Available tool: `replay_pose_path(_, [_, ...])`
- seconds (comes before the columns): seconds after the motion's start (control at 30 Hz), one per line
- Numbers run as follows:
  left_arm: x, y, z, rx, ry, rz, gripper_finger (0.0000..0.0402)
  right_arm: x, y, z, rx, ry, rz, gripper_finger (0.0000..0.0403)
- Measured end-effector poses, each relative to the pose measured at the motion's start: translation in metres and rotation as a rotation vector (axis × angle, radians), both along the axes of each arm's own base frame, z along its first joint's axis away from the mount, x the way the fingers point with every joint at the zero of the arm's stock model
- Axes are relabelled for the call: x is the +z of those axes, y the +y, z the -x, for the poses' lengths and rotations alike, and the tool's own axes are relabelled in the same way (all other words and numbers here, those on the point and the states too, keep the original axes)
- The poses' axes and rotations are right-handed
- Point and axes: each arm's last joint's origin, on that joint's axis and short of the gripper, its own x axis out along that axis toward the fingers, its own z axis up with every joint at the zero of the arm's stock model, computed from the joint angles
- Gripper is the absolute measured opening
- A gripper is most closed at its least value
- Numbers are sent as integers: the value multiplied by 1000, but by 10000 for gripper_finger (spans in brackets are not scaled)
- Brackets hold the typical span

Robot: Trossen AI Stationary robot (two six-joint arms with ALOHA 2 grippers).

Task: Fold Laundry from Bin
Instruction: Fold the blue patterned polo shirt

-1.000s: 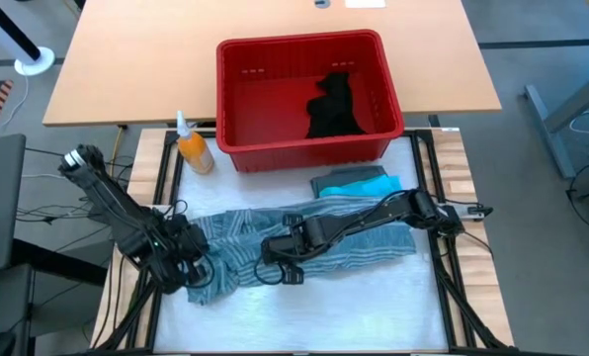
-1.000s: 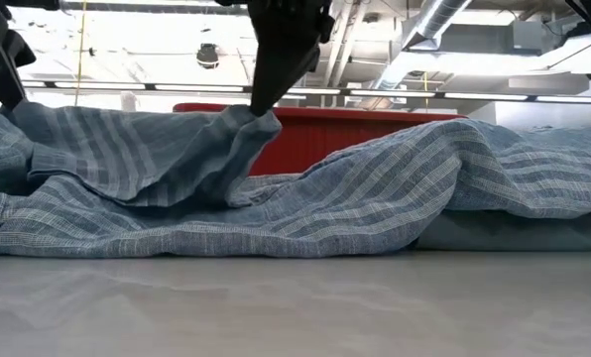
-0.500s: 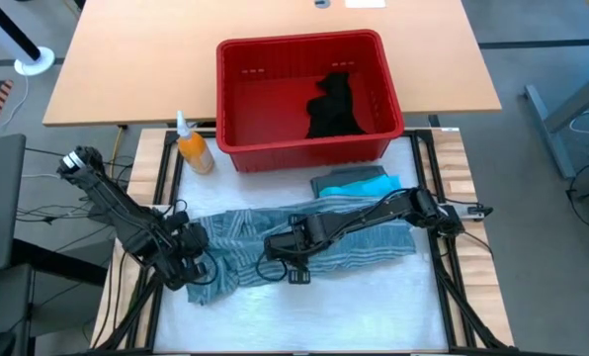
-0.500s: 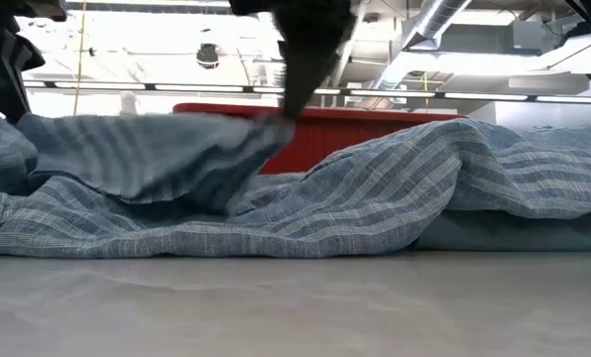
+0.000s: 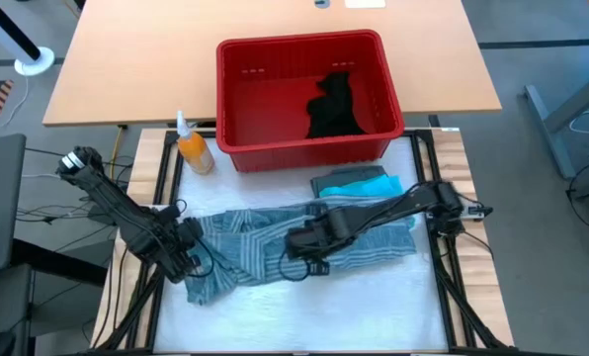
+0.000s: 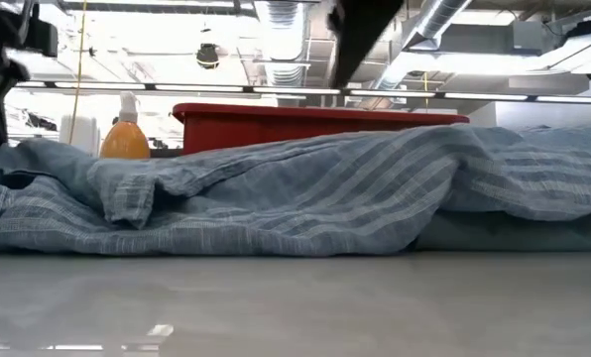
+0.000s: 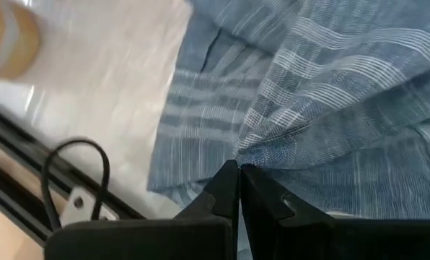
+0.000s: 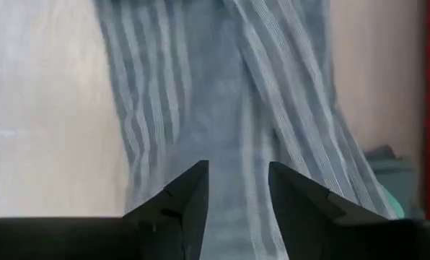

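Striped blue-grey shirt (image 5: pixel 304 245), thin woven cloth, lies crumpled in soft folds across the white bench (image 5: pixel 374 307) front. Left gripper (image 7: pixel 238 172) pinched tight on a shirt edge at its left end. Right gripper (image 8: pixel 238 180) above the shirt middle, fingers parted, nothing between them. Behind the shirt, folded turquoise garment (image 5: pixel 366 185) on a grey-green one (image 5: pixel 334 177), flat stack. Orange bottle (image 5: pixel 194 150) with white nozzle beside the bin (image 5: pixel 237 99). Red rectangular plastic bin, slotted walls, thick rim, holds a bunched black garment (image 5: pixel 332 107) toward its right side.
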Motion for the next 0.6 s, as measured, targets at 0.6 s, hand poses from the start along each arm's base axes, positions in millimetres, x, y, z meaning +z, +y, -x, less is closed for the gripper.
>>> replay_pose_path(0.6, [-4, 4, 7, 1, 71, 39, 152, -9, -7, 80, -228, -435, -210, 164])
